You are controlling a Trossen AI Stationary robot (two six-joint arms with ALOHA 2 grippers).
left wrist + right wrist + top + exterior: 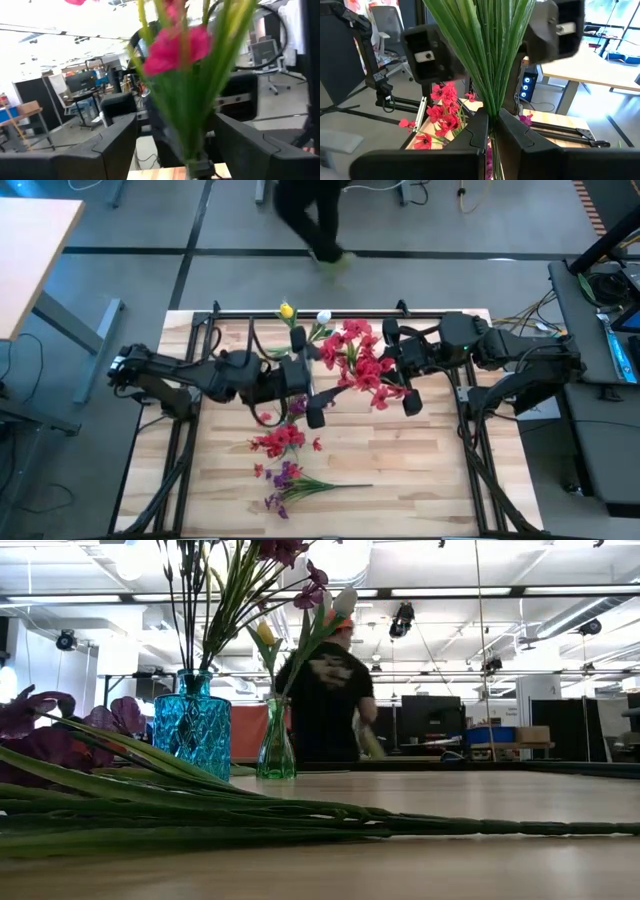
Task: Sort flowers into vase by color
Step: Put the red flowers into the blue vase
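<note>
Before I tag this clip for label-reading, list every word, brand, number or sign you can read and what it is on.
None can be read.
Pale print on the back of the person's dark shirt: too blurred to read.
Blue vase, green vase, table: no lettering visible.
Left gripper, right gripper: no markings visible.

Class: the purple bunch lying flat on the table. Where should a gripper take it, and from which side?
By the bare stems, from straight above, with the fingers across them. The purple bunch lies flat with its stems trailing toward the right arm's side, clear of the soft blooms. The right gripper is shut on the red bunch.
</note>
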